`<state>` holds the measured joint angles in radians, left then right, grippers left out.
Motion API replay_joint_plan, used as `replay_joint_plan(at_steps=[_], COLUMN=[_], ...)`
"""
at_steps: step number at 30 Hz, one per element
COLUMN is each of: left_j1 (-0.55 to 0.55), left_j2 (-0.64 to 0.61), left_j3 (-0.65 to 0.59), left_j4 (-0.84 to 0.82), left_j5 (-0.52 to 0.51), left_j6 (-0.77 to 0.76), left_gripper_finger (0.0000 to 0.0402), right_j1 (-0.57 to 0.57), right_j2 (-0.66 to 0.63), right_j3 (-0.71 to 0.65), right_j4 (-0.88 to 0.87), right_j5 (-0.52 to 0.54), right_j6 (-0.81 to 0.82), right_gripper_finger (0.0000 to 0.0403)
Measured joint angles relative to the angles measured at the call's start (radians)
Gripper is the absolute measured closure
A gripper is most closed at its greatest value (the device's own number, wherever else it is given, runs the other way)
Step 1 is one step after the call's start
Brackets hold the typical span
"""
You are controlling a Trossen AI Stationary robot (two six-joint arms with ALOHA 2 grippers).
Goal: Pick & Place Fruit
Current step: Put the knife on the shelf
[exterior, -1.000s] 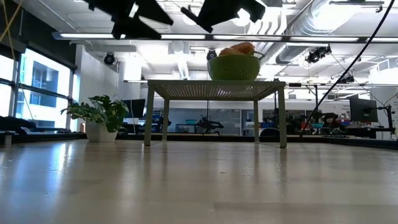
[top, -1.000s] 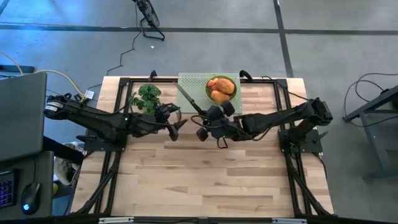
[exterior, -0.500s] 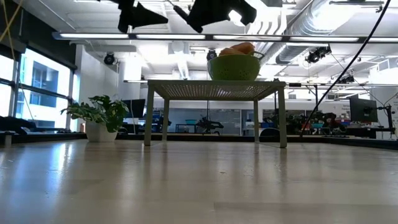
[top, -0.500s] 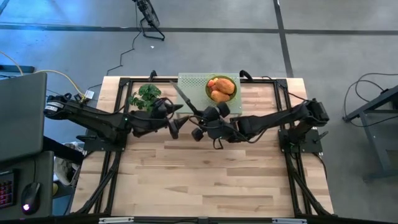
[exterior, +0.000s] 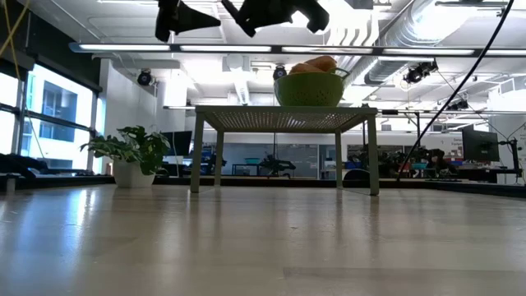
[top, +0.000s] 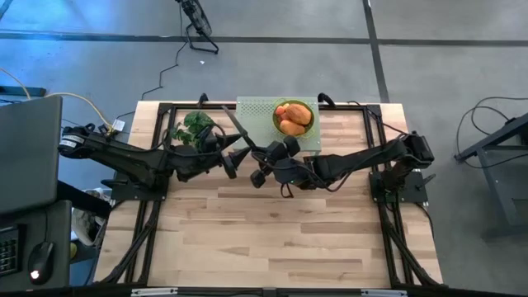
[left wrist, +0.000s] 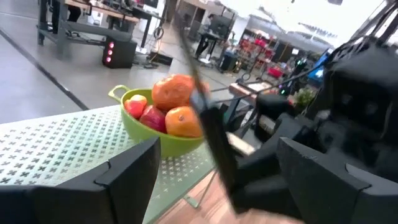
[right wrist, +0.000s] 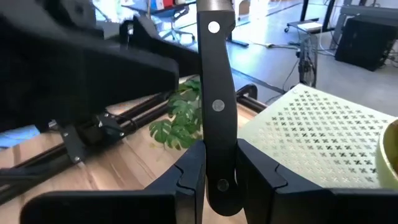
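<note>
We see the right hand closed on the black handle of a knife, its 2 fingers pinching the lower end of the handle from both sides. In the high view this hand hovers above the table near its middle, toward 12 o'clock, and the knife runs from it toward 11 o'clock, its blade reaching over the near corner of a pale green perforated stand.

The left hand hangs just beside it, at 9 o'clock from the right hand, with its 2 fingers spread apart and nothing between them. In the left wrist view the knife stands between those fingers and the bowl, but we cannot tell whether it touches either finger.

The fruit lies in a green bowl on the stand, at 1 o'clock from both hands and well clear of them. From the left wrist view we make out 2 orange fruits and 2 red ones heaped in the bowl. In the low view the bowl sits on top of the stand with orange fruit showing above its rim.

A green leafy plant stands at the table's edge at 11 o'clock, just beyond the left hand.
</note>
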<state>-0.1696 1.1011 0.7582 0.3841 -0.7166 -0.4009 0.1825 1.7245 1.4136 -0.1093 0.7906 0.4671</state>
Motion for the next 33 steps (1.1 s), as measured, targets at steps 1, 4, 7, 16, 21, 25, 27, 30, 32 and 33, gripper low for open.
replay_joint_plan(at_steps=[1,4,7,16,21,25,27,30,32,33], left_j1=[0.0,0.0,0.0,0.0,0.0,0.0,0.0,-0.001,-0.001,-0.001], left_j2=[0.0,0.0,0.0,0.0,0.0,0.0,0.0,0.0,0.0,0.0], left_j3=[0.0,0.0,0.0,0.0,0.0,0.0,0.001,0.002,0.002,0.002], left_j4=[0.012,0.027,0.039,0.039,0.038,0.037,0.04,0.042,0.04,0.039], left_j5=[0.0,-0.006,-0.022,-0.008,-0.008,-0.007,0.002,0.009,0.016,0.02], left_j6=[0.0,0.004,0.009,0.018,0.038,0.059,0.056,0.054,0.055,0.056], left_gripper_finger=[0.009,0.009,0.0093,0.0187,0.0253,0.0306,0.0329,0.0355,0.0356,0.0356], right_j1=[0.0,0.0,0.0,-0.002,-0.002,-0.002,-0.002,-0.003,-0.003,-0.003], right_j2=[0.002,0.004,0.003,0.003,0.003,0.003,0.003,0.003,0.003,0.003], right_j3=[0.0,0.0,0.0,0.0,0.0,0.0,0.0,0.0,0.0,0.0], right_j4=[0.003,0.019,0.027,0.048,0.047,0.046,0.046,0.044,0.043,0.043], right_j5=[-0.007,-0.012,-0.012,-0.05,-0.061,-0.059,-0.063,-0.067,-0.067,-0.067], right_j6=[-0.001,-0.021,-0.026,-0.053,-0.053,-0.053,-0.056,-0.063,-0.062,-0.061], right_gripper_finger=[0.034,0.034,0.034,0.034,0.034,0.034,0.034,0.034,0.034,0.0339])
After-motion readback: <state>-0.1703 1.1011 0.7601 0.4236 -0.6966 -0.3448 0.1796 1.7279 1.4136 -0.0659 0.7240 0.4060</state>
